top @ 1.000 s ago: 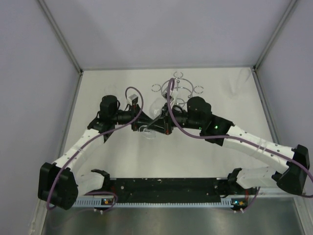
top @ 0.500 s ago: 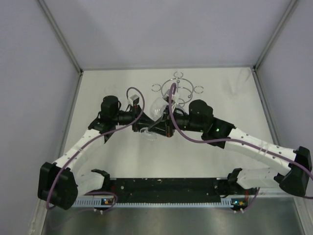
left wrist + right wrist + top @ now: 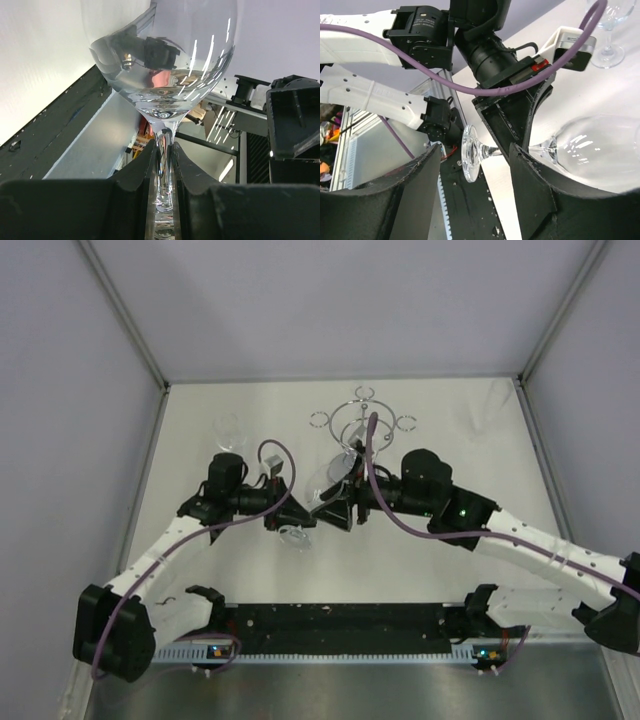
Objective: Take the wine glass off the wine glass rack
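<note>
The left gripper (image 3: pixel 164 155) has its jaws shut tight on the stem of the clear stemmed wine glass (image 3: pixel 162 55), just under the bowl. The glass hangs in the air between the two arms, tipped almost flat, its foot toward the near edge. It looks clear of the shiny chrome wire wine glass rack (image 3: pixel 358 430), which stands just behind.

The right gripper (image 3: pixel 475 150) holds nothing: its jaws gape wide on either side of the foot and do not seem to touch it.

The lift looks done, so the step in hand is likely the set-down. The right arm should back straight off without clipping the foot. The left should then turn the glass upright slowly, gripping only the stem, and lower it until the foot sits flat on the white surface (image 3: pixel 450 570).

Both wrist views show the stem pinched. Only the right wrist view shows the open jaws around the foot. It also shows, close up, a second clear wine glass (image 3: pixel 612 30) standing upright, which the top view places far left.
</note>
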You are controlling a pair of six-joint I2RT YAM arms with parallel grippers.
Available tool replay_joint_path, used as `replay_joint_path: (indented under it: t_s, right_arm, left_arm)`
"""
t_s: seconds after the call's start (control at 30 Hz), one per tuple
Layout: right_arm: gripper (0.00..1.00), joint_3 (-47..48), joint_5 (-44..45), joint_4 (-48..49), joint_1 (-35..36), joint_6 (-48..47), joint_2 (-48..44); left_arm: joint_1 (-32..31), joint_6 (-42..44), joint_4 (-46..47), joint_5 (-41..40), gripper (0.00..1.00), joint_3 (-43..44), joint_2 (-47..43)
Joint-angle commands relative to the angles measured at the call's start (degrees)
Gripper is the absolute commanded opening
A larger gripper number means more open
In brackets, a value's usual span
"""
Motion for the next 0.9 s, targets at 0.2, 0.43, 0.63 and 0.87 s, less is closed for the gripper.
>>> replay_joint_path:
  t_s: [0.2,0.43,0.63,0.87]
  right_arm:
    - [0.61,4.75,14.69,-17.85,-2.05,-1.01,-8.26]
    - [0.67,3.78,7.33,-22.08,-10.84,0.66,-13.63]
    - [0.71,7.39,1.17,-25.07,-12.25,-0.83,-12.58]
    - [0.72,10.2,-5.95,-25.42,-13.57,-1.45,-11.08]
  left_arm:
    - [-0.05,13.86,-5.84,6.76,0.0,2.76,-6.23]
    - [-1.36,23.18,-6.1,12.75,0.0,4.78,-8.51]
    - [-4.61,26.79,-6.01,13.89,0.0,6.98,-9.92]
    - [-7.69,28.99,-5.93,14.51,0.0,7.16,-13.35]
